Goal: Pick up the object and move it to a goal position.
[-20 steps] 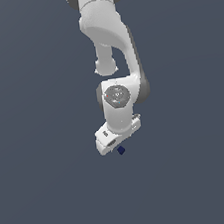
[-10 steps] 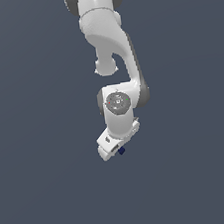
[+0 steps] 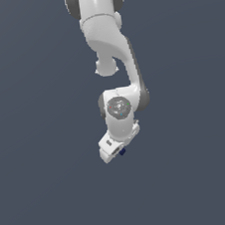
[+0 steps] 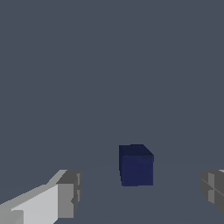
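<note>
Grey pads on the gripper (image 4: 140,194) sit spread wide apart in the wrist view, one fingertip (image 4: 70,192) on either side of the cube (image 4: 136,165) with clear gaps, so nothing is pinched yet. The cube looks to be resting on the flat slate-grey surface (image 4: 109,65), roughly between the jaws but a bit closer to one side, I can't tell how far forward of the pads it is. No tabletop edges or corners show up in either view, so I can't place it better than that. In the exterior view the cube (image 3: 122,152) is just a dark navy speck tucked right by the white gripper (image 3: 112,149) at the end of the arm (image 3: 110,44). Handling guess: it's tiny, plain, hard-edged, so probably light and stiff, not fragile. Flat parallel faces should make it easy, I'd squeeze across two opposite sides, centred, so it doesn't twist or pop out.
</note>
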Robot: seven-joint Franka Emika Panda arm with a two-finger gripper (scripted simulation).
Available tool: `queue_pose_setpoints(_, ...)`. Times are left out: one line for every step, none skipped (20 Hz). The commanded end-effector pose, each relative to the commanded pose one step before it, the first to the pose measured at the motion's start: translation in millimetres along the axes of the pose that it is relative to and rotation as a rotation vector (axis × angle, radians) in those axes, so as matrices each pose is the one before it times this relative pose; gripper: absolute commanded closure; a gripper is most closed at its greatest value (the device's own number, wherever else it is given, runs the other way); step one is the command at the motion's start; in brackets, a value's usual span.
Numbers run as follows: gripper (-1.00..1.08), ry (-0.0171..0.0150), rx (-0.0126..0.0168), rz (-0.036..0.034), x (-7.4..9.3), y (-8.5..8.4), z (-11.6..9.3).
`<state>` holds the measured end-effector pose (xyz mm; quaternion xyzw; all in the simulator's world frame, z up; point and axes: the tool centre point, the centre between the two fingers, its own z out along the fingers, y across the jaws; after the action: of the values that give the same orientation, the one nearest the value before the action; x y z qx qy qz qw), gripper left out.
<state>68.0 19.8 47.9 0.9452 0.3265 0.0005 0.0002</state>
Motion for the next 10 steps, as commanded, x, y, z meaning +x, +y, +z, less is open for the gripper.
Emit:
queue_pose_setpoints(-0.92,-0.00105,0.00078,-0.00140,-0.69,-0.60,13.73)
queue_pose_setpoints(-0.92,0.00006,-0.00005,-0.00069,-0.07,-0.18,5.44)
queue_pose_setpoints(-0.92,0.00004,-0.00004,-0.00049,-0.07,-0.08,4.64)
queue_pose_setpoints(-0.92,0.00000,0.00000,0.00000,-0.18,0.18,3.86)
queue_pose_setpoints(-0.92,0.00008,-0.00005,-0.00068,0.21,-0.19,2.99)
queue_pose_setpoints(-0.92,0.00000,0.00000,0.00000,0.05,0.20,2.24)
queue_pose_setpoints(-0.92,0.00000,0.00000,0.00000,0.17,0.21,1.42)
queue_pose_setpoints(-0.92,0.00000,0.00000,0.00000,0.29,0.23,0.62)
queue_pose_setpoints(-0.92,0.00000,0.00000,0.00000,0.35,0.21,-0.09)
queue_pose_setpoints(-0.92,0.00000,0.00000,0.00000,0.15,0.08,-0.18)
